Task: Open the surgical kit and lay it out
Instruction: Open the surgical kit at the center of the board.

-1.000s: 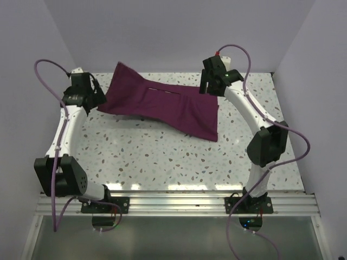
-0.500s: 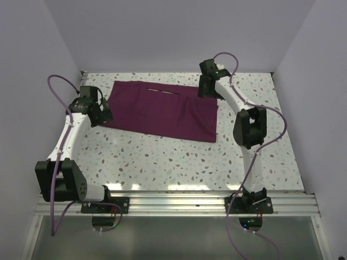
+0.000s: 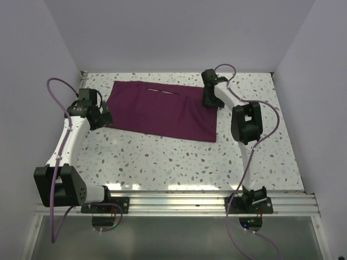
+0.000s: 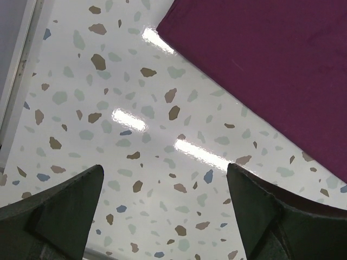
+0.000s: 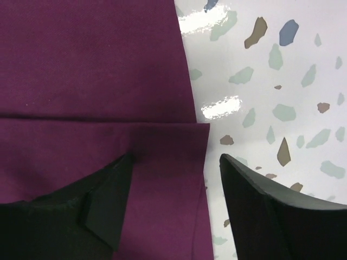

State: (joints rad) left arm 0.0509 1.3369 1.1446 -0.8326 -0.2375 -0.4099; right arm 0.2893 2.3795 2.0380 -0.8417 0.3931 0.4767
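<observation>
The setting is a robotics laboratory test cell. A white, speckled terrazzo-pattern tabletop (image 3: 162,157) is enclosed on three sides by plain pale lilac walls (image 3: 179,32). A ribbed aluminium mounting rail (image 3: 179,201) along the near edge carries two black-and-white jointed robot arms (image 3: 68,143) with looped purple cables (image 3: 48,85).

The cloth wrap (image 3: 162,111) is matt, finely woven maroon fabric; the desk (image 3: 162,157) is smooth, glossy speckled terrazzo, mirroring lamps.

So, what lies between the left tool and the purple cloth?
Only bare speckled table, nothing else. The left wrist view shows it: the open left tool hangs over the table, and the cloth edge lies beyond it.
</observation>
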